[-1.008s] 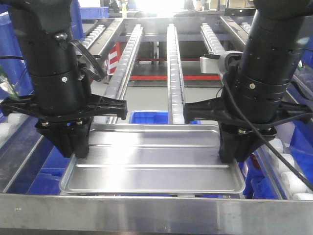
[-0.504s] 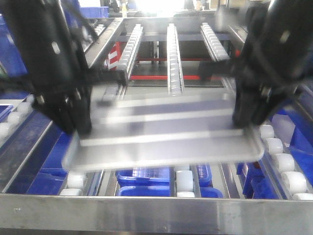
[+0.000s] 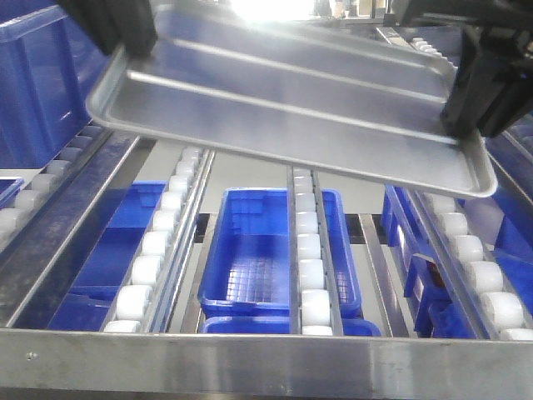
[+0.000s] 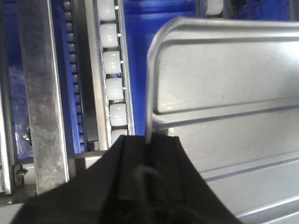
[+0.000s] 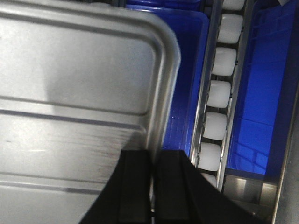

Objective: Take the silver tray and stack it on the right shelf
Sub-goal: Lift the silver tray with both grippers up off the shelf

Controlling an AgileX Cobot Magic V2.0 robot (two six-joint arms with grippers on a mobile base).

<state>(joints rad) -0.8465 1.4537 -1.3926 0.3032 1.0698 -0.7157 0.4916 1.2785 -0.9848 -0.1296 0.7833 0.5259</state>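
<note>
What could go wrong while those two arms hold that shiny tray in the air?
The left gripper and right gripper each pinch only the thin rim of the silver tray, so it might slip and drop onto the white rollers. It hangs tilted; uneven arm motion could twist it loose.

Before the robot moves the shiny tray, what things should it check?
1. Grip of the left jaws on the silver tray: ok, the left wrist view shows its rim pinched between them.
2. Grip of the right jaws on the opposite rim: ok, shut on it.
3. Tray level: not ok, its right end hangs lower.
4. Tray clear of the white rollers: ok, it hangs above them.
5. Tray floor bare: ok, nothing lies on it.
</note>
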